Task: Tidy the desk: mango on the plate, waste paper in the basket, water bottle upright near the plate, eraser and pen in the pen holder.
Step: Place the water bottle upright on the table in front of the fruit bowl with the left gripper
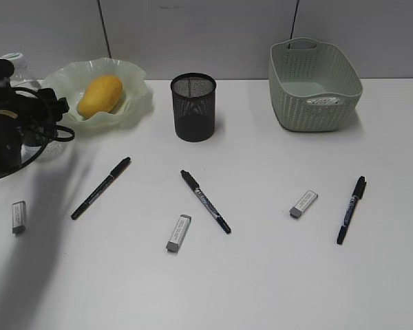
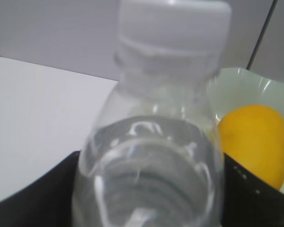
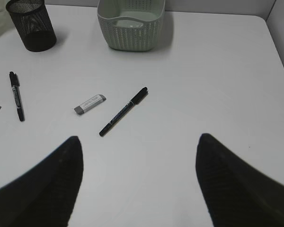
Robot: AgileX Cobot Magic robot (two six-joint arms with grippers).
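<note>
The water bottle [image 2: 151,142] stands upright beside the plate [image 1: 134,103], between my left gripper's [image 2: 151,189] black fingers [image 2: 33,198]. The fingers sit close on both sides, and I cannot make out a gap or a grip. The mango [image 1: 100,95] lies on the plate. A pale crumpled piece, the waste paper [image 1: 323,101], lies in the basket [image 1: 344,103]. Three pens [image 1: 102,188] [image 1: 205,201] [image 1: 352,210] and three erasers [image 1: 18,215] [image 1: 179,233] [image 1: 303,204] lie on the desk. The pen holder [image 1: 193,108] stands at the back middle. My right gripper [image 3: 139,142] hovers open over bare desk.
The left arm [image 1: 7,137] and its cables crowd the far left edge. The desk's right edge [image 3: 279,56] meets a grey wall. In the right wrist view a pen [image 3: 123,111] and an eraser [image 3: 90,103] lie just ahead of the fingers.
</note>
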